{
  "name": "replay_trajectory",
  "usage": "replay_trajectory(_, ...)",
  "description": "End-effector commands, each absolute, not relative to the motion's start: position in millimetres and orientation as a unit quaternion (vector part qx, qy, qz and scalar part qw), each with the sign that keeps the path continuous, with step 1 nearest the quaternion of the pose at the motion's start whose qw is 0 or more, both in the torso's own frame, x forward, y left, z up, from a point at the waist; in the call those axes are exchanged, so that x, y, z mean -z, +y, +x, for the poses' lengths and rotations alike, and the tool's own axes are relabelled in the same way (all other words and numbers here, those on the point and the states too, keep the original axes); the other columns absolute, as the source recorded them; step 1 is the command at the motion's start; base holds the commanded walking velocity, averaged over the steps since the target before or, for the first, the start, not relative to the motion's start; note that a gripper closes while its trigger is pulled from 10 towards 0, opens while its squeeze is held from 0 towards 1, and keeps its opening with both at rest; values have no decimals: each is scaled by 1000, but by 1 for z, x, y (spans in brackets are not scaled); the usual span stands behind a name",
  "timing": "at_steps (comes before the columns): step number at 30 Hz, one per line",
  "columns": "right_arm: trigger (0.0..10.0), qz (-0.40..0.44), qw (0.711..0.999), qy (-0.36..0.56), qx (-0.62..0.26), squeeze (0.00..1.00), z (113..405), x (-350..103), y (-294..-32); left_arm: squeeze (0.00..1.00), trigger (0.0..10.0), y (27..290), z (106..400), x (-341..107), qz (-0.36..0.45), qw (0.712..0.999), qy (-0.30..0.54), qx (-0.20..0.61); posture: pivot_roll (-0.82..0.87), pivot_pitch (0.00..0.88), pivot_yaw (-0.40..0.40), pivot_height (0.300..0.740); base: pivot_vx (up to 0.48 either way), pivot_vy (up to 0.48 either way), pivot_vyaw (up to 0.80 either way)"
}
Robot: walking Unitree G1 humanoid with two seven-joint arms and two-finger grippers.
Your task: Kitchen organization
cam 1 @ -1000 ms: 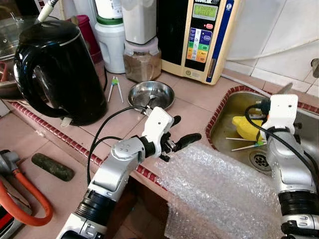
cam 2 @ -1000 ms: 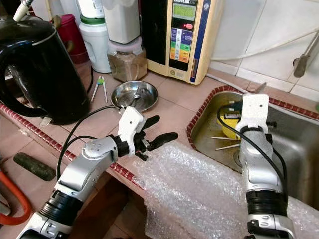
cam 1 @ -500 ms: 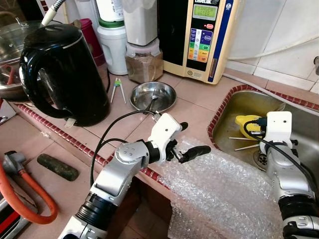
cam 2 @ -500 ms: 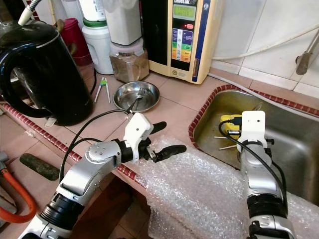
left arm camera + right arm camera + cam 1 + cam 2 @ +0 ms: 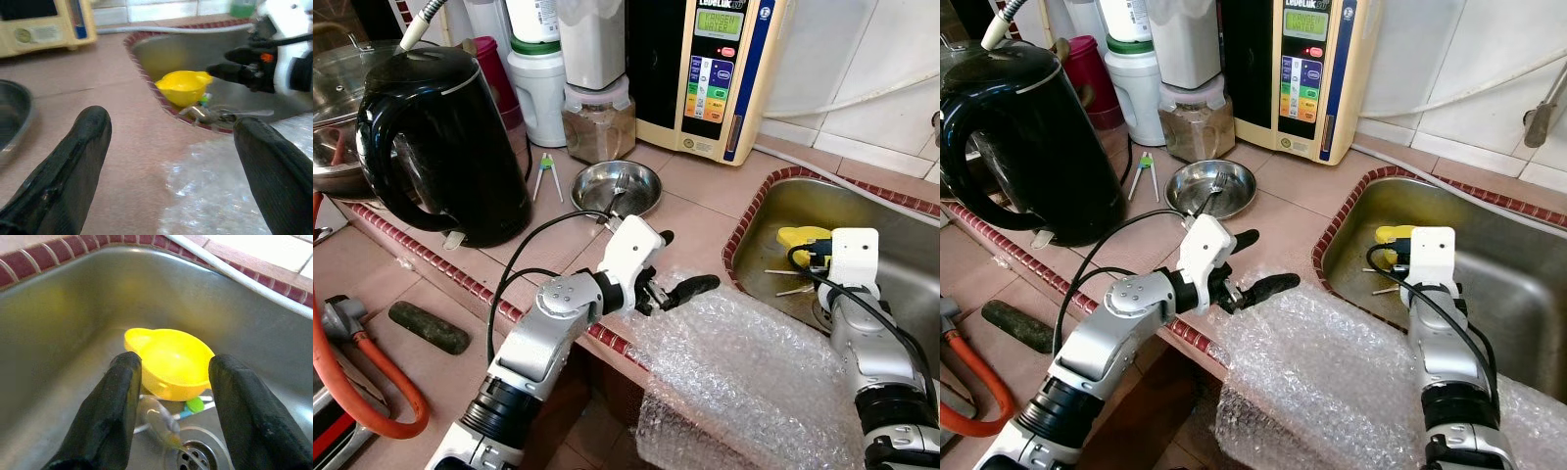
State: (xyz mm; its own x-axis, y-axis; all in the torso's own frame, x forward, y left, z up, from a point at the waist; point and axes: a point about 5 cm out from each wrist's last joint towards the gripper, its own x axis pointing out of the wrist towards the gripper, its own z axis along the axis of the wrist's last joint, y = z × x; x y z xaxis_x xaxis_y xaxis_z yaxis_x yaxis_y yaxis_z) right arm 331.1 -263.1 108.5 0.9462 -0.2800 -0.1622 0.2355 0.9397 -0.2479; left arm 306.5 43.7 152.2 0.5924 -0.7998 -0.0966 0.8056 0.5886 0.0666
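A yellow plastic bowl (image 5: 171,363) lies in the steel sink (image 5: 766,208), near the drain, with a few thin utensils (image 5: 165,420) beside it. My right gripper (image 5: 176,363) hangs inside the sink just above the bowl, open, one finger on either side of it and nothing held. My left gripper (image 5: 676,264) is open over the pink counter, at the left edge of a sheet of bubble wrap (image 5: 744,367) that drapes over the counter's front. Nothing is between its fingers (image 5: 73,161).
A black kettle (image 5: 445,147) stands at the left. A small steel bowl (image 5: 617,186) with a utensil, green-tipped tongs (image 5: 545,174), a jar of brown powder (image 5: 597,122) and a water purifier (image 5: 705,69) line the back. An orange hose (image 5: 357,392) lies on the tiled counter at the left.
My right gripper has sunk lower into the sink, closer to the yellow bowl. The left gripper stays open at the bubble wrap's edge. The camera has shifted a little.
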Motion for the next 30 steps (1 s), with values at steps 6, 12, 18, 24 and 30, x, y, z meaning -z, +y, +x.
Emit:
replay_trajectory(6,10000,-107,993,-6,59,1000,327,-141,-231,1000,10000,81,335,-171,92,958,-67,262,-23,47,31,740,0,0,0)
replay_trajectory(12,10000,-123,991,-48,-20,1000,319,-153,-196,1000,10000,106,342,-169,94,977,-80,176,-25,37,23,740,0,0,0)
replay_trajectory(18,10000,-119,986,-83,-77,1000,307,-166,-168,1000,10000,118,345,-153,103,984,-61,133,-26,27,7,740,0,0,0)
replay_trajectory(24,10000,-111,982,-99,-113,906,297,-176,-149,0,10000,116,350,-143,98,985,-41,132,-37,37,12,740,0,0,0)
replay_trajectory(30,10000,-110,979,-102,-138,0,289,-182,-139,0,10000,106,354,-138,83,984,-27,153,-46,45,21,740,0,0,0)
